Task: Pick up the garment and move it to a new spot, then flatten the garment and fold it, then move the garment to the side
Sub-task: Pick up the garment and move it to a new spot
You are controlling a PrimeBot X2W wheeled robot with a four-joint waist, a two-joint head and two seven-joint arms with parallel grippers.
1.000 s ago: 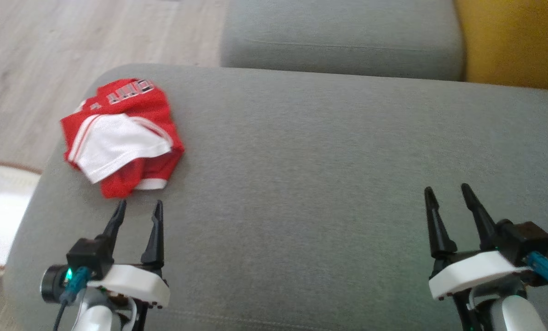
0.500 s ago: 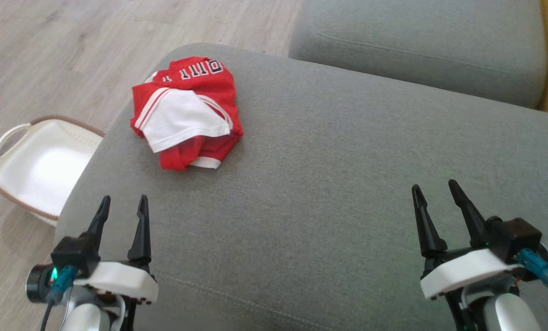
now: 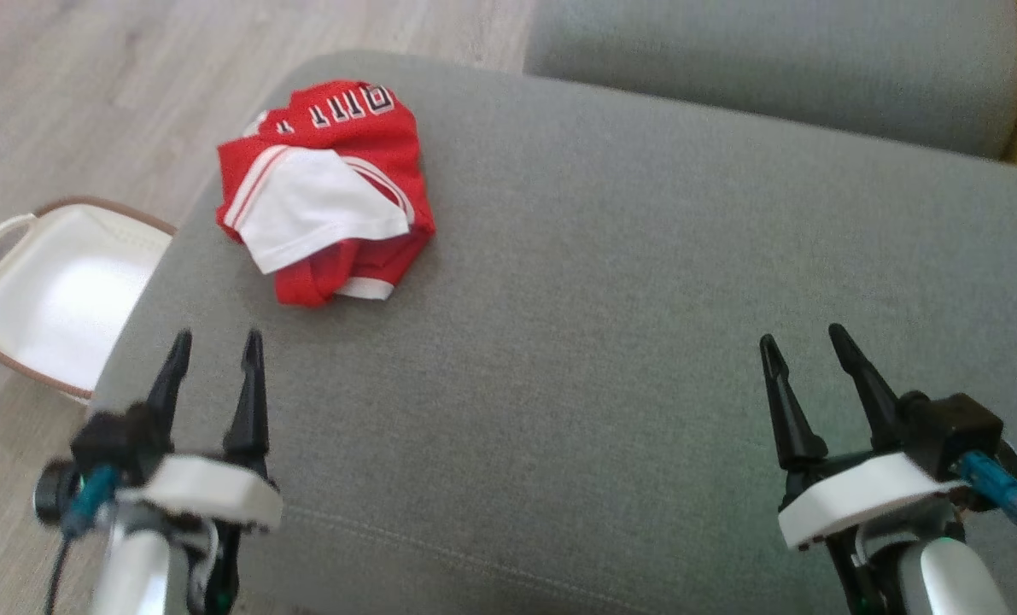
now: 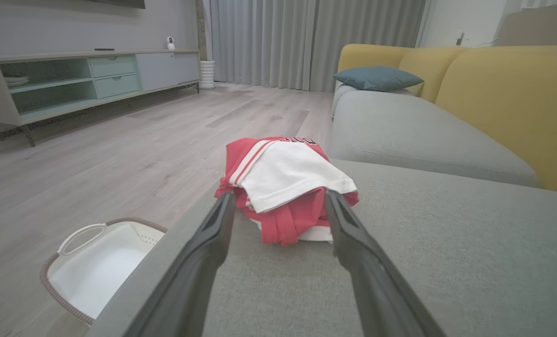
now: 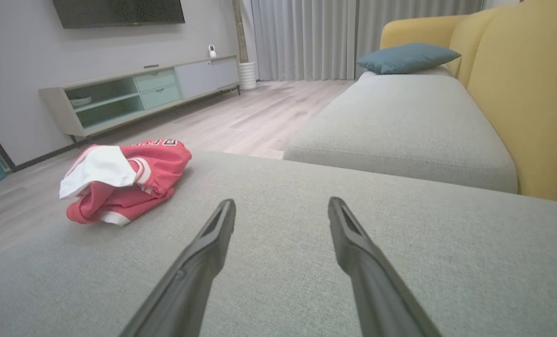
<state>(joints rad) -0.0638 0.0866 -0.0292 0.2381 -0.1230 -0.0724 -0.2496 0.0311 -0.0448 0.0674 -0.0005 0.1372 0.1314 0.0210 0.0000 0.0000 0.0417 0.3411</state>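
Red-and-white garment point(image 3: 324, 192) lies crumpled at eleven o'clock on the sofa cushion point(image 3: 602, 299); left hand point(image 3: 218, 335) at seven, right hand point(image 3: 801, 335) at four, both spread, empty.

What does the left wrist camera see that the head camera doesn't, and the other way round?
The left wrist view adds the room beyond: a long cabinet, grey curtains and a blue pillow. The head view adds the right gripper, open above the grey cushion, and the left gripper seen whole from above. Both share the crumpled red and white garment, the white basket on the wooden floor, and the left gripper's open fingers pointing at the garment.
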